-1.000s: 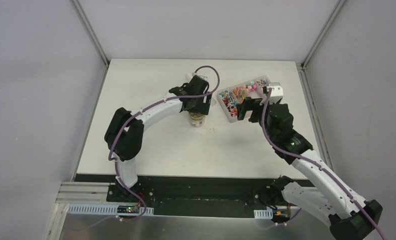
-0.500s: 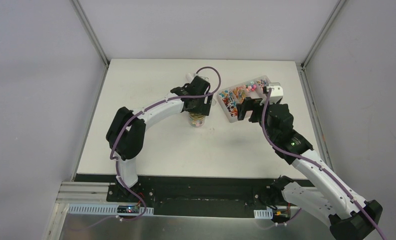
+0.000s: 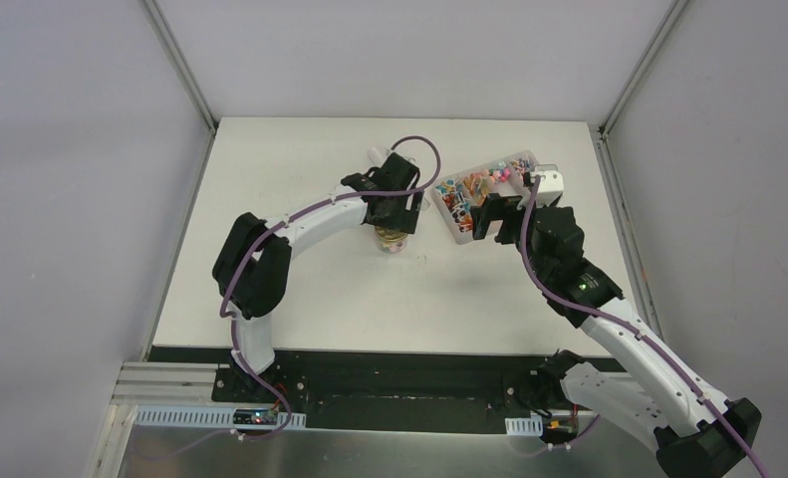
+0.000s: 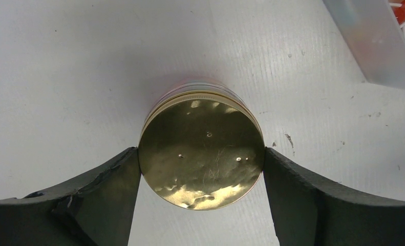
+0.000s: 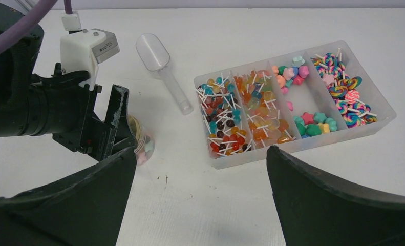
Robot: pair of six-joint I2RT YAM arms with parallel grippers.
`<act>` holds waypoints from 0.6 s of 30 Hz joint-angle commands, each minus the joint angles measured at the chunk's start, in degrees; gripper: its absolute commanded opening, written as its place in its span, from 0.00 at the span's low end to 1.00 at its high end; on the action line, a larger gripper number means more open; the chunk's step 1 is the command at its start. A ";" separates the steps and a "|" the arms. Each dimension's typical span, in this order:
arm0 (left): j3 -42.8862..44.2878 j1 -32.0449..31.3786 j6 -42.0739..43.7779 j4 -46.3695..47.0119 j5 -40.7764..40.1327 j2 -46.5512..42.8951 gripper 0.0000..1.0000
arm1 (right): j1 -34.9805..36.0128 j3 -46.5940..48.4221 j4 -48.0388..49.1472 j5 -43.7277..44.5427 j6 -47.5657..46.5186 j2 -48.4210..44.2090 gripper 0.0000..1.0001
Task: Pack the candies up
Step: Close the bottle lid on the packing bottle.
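Observation:
A small clear jar (image 3: pixel 394 242) stands mid-table with pastel candies (image 5: pixel 145 149) in it and a gold metal lid (image 4: pixel 203 154) on top. My left gripper (image 4: pixel 201 160) reaches down over it, with both fingers pressed against opposite edges of the lid. More candies (image 5: pixel 256 110), among them lollipops, gummies and swirl pops, fill a clear divided tray (image 5: pixel 302 145) to the jar's right. My right gripper (image 5: pixel 200 169) hovers open over bare table, just in front of the tray and right of the jar, holding nothing.
A clear plastic scoop (image 5: pixel 162 66) lies on the table between the jar and the tray, beyond the left wrist. The tray (image 3: pixel 466 235) sits at the table's back right, near the right edge. The table ends in grey walls.
My left wrist has shifted slightly to the right over the jar, still on the lid. The right arm has not moved.

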 commanded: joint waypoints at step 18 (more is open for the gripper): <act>3.71 -1.01 0.52 1.23 -2.24 -2.55 0.99 | -0.01 0.46 1.24 -2.56 1.39 -0.39 1.00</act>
